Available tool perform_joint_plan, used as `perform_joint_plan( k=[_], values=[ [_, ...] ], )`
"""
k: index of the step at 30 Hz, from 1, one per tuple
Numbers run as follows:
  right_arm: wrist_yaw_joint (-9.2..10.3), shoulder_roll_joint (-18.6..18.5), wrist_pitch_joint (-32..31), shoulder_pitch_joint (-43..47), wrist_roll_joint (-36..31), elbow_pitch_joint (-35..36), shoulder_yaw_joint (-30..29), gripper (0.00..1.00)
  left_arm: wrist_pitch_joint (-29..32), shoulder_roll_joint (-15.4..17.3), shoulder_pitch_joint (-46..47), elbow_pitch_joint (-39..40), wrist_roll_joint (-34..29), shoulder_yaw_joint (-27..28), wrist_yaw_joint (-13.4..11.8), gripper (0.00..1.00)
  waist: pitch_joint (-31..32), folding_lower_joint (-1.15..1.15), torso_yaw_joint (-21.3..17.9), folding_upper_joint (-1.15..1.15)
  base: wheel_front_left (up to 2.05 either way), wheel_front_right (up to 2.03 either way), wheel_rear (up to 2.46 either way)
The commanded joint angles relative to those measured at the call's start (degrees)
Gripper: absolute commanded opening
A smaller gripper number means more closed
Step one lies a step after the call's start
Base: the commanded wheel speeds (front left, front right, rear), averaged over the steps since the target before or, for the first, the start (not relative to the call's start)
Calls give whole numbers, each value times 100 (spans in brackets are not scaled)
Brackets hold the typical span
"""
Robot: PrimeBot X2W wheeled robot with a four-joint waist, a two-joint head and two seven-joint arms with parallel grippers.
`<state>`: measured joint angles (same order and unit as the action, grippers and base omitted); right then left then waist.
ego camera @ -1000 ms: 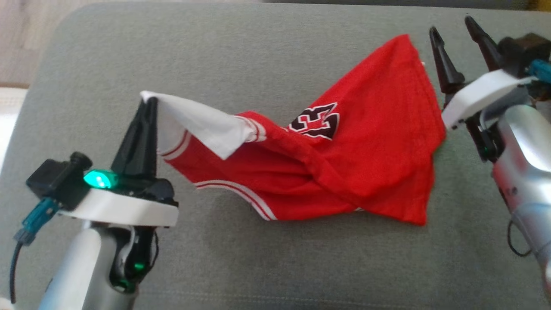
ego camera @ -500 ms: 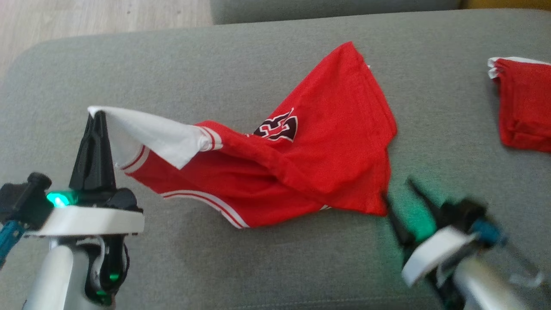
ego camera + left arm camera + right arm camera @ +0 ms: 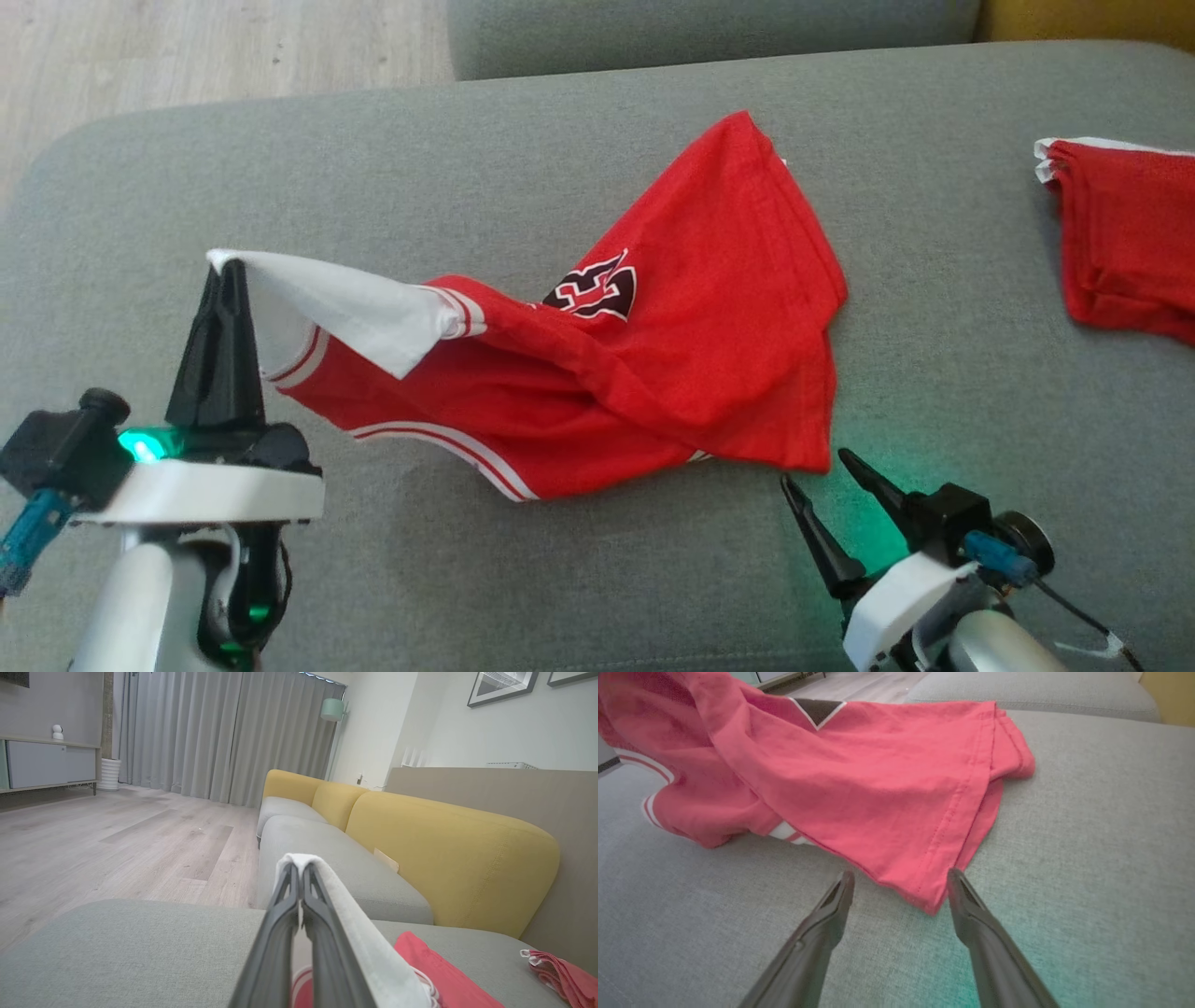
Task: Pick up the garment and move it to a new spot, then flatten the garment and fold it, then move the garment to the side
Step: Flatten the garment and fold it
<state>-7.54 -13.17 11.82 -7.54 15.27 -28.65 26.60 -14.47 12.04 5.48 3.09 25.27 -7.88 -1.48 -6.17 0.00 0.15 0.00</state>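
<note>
The garment is a red jersey with white trim and a black emblem, twisted across the grey sofa seat. My left gripper is shut on its white corner, lifting that end off the cushion; in the left wrist view the white cloth drapes over the closed fingertips. My right gripper stands open just in front of the garment's near right corner. In the right wrist view that red corner lies between the two spread fingers, untouched.
A second red cloth lies folded at the right of the seat. Another grey cushion and wooden floor lie beyond. Yellow backrests run along the sofa's right side.
The head camera has tilted, shifting the whole picture. My right gripper has come from the garment's far right edge down to its near right corner. The left gripper still holds the white corner.
</note>
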Motion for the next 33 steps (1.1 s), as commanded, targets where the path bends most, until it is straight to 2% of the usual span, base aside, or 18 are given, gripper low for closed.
perform_joint_plan(
  k=[1, 7, 11, 12, 14, 17, 19, 20, 28, 33],
  values=[
    [5, 0, -30, -15, -85, 63, 10, 100, -52, 66, 208, 161, -53, 205, 19, 0, 3, 0, 33, 0, 0, 0, 0],
    [5, 100, -55, -95, -210, -226, -156, 96, -52, 59, 242, 171, -73, 168, 42, 0, -43, 0, 126, 0, 0, 0, 0],
    [5, 166, -32, -166, -212, -370, -153, 67, -52, 55, 265, 172, -77, 145, 50, 0, -85, 0, 170, 0, 0, 0, 0],
    [5, 179, -20, -184, -203, -401, -148, 47, -52, 56, 275, 170, -78, 140, 52, 0, -96, 0, 180, 0, 0, 0, 0],
    [5, 207, 5, -224, -193, -460, -151, 38, -52, 64, 294, 163, -84, 133, 57, 0, -116, 0, 194, 0, 0, 0, 0],
    [5, 245, 52, -284, -226, -522, -199, 18, -52, 77, 326, 157, -93, 120, 63, 0, -152, 0, 206, 0, 0, 0, 0],
    [5, 267, 102, -326, -289, -551, -272, 9, -52, 86, 348, 152, -95, 113, 65, 0, -172, 0, 205, 0, 0, 0, 0],
    [5, 287, 133, -348, -320, -557, -325, 0, -52, 92, 357, 148, -95, 112, 65, 0, -180, 0, 202, 0, 0, 0, 0],
    [5, 325, 255, -402, -564, -549, -522, 0, -52, 120, 395, 110, -84, 113, 67, 0, -171, 0, 181, 0, 0, 0, 0],
    [5, 314, 308, -275, -785, -65, -1016, 0, -52, 151, 358, 208, -82, 220, 88, 0, -6, 0, 114, 0, 0, 0, 0]
  ],
)
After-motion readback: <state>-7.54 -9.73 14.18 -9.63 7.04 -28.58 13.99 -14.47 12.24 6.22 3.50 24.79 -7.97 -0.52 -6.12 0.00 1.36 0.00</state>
